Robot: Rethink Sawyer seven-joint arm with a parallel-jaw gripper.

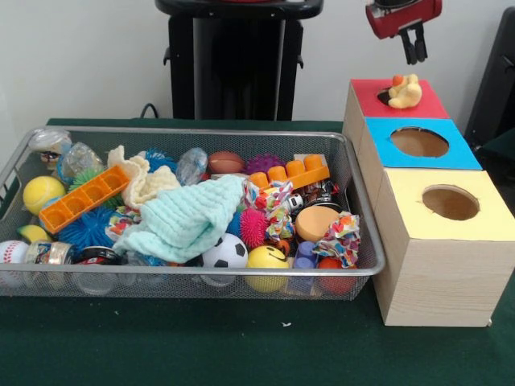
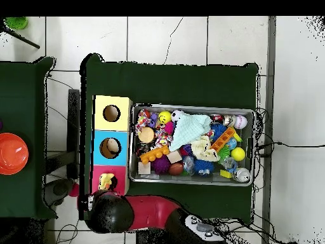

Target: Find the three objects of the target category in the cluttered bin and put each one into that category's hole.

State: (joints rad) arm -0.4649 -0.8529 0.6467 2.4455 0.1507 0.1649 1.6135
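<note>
Hovering above the red box (image 1: 398,100): pincer (image 1: 414,55), apparently empty, opening unclear; yellow duck (image 1: 404,93) is sitting over its hole; bin (image 1: 354,185) is awaiting further searching.

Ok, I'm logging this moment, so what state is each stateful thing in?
gripper: closed, empty, above the red box
rubber duck: lying on the red box's top
red box: hole covered by the duck
blue box: hole clear
yellow box: hole clear
wire bin: full of toys

red box top (image 1: 426,103) | blue box top (image 1: 386,146) | yellow box top (image 1: 410,211) | mint cloth (image 1: 189,221) | black-white ball (image 1: 224,252)
</note>
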